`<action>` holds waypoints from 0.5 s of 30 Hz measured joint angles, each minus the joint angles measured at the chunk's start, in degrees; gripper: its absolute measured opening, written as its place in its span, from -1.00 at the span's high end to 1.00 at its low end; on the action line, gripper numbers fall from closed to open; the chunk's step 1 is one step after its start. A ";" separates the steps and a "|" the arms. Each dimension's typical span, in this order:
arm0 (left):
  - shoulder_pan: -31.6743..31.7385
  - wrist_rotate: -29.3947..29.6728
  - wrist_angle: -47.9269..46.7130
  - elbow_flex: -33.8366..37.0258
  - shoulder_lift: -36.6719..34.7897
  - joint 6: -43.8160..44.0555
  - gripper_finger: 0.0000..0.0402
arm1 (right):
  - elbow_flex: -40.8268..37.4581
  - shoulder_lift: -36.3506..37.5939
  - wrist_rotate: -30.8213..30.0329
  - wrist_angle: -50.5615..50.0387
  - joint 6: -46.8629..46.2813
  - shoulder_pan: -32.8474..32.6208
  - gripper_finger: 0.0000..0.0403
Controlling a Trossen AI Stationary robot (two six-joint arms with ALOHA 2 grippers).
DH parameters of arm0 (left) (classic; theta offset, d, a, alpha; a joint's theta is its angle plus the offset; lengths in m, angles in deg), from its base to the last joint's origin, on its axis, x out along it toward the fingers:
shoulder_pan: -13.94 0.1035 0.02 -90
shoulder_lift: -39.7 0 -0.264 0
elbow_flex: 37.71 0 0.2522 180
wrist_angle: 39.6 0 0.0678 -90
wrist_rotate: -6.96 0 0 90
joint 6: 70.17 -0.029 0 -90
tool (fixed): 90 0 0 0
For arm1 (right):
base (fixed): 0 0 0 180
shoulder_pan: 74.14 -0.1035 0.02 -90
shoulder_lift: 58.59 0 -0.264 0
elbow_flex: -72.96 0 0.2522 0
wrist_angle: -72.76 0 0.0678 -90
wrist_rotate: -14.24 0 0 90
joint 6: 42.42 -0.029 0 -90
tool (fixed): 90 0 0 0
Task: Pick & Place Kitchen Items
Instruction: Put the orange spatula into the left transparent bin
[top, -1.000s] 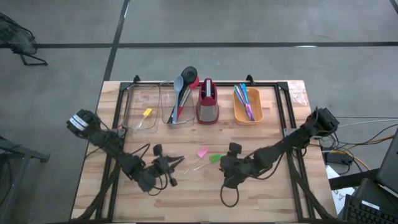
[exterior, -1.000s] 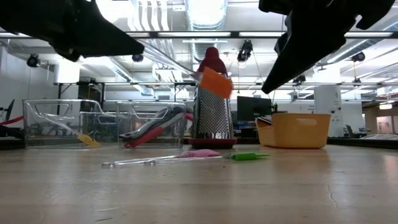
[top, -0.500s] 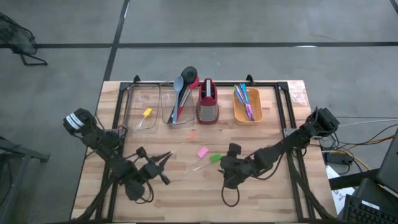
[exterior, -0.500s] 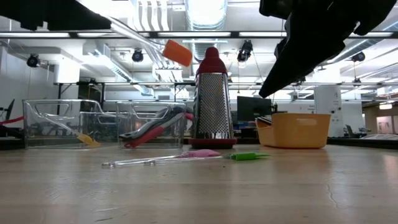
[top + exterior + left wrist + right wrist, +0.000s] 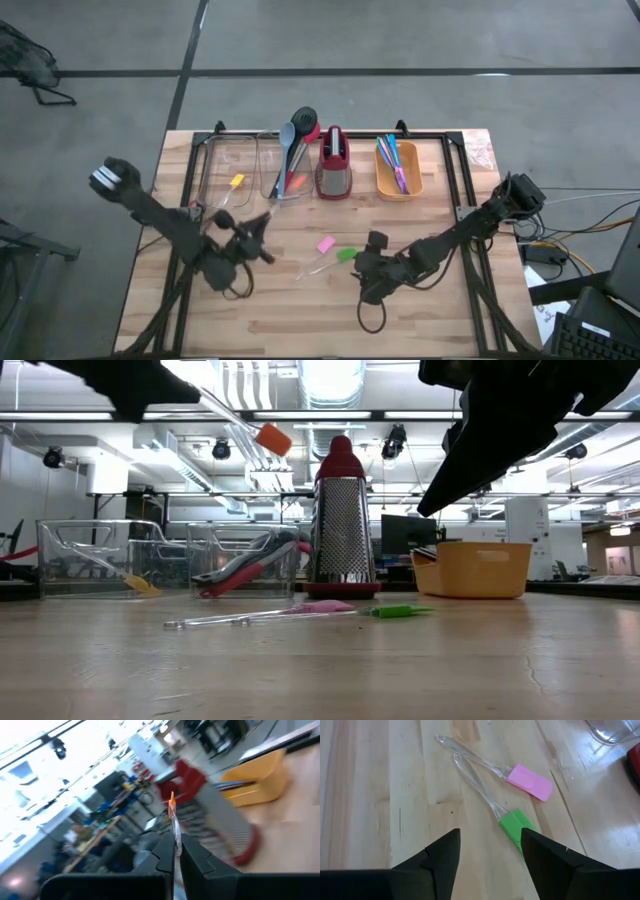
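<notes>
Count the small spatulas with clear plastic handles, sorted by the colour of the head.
Pink-headed spatula with clear plastic handle: 1
Green-headed spatula: 1
Yellow-headed spatula, in the clear plastic bin: 1
Orange-headed spatula, held in the left pincer: 1
Total: 4

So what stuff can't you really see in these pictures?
- Clear handle of the orange spatula: high view, too thin; only its orange tip shows near the left pincer.
- Cutlery in the orange bin: low view, bin wall hides it.
- Grater: left wrist view, blurred.
- Right pincer: low view, cut off by the top edge. It hangs open over the pink spatula and green spatula.
</notes>
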 joint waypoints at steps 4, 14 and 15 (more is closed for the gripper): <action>3.68 -0.03 -10.60 0.00 -7.87 -2.32 0.93 | 0.00 -0.01 0.01 0.02 0.00 -0.25 0.03; 16.98 -0.42 -14.25 0.00 -26.02 3.05 0.90 | 0.00 -0.01 -0.12 0.39 0.17 -0.20 0.13; 18.29 -0.34 -14.56 0.00 -27.85 3.16 0.90 | 0.00 -0.01 -0.12 0.40 0.17 -0.20 0.14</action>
